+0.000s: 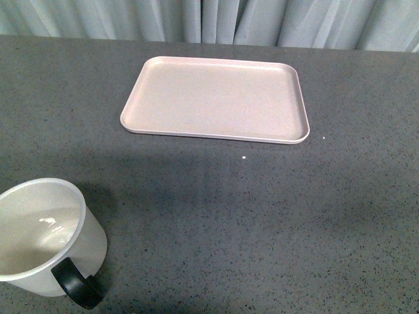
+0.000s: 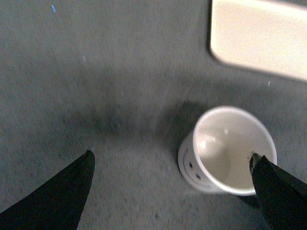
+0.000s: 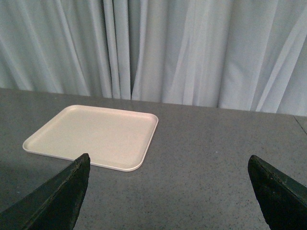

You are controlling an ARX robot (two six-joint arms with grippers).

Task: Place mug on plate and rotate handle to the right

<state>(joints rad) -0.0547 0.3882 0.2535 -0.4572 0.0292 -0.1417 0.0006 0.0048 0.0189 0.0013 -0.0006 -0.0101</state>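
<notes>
While the left fingers [image 2: 57, 196] hang spread and empty above the white mug [image 1: 46, 235], the right fingers [image 3: 53, 201] are likewise released, grasping nothing. Mug upright at near left of the grey tabletop [image 1: 262, 216], black handle [image 1: 78, 284] toward the near side. The rectangular pink-beige plate [image 1: 216, 98] lies well apart, far centre.

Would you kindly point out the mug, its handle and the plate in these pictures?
mug [image 1: 46, 235]: front view, on the white inner wall.
handle [image 1: 69, 284]: front view, on the black loop's outer curve.
plate [image 1: 216, 98]: front view, on its bare flat middle.
</notes>
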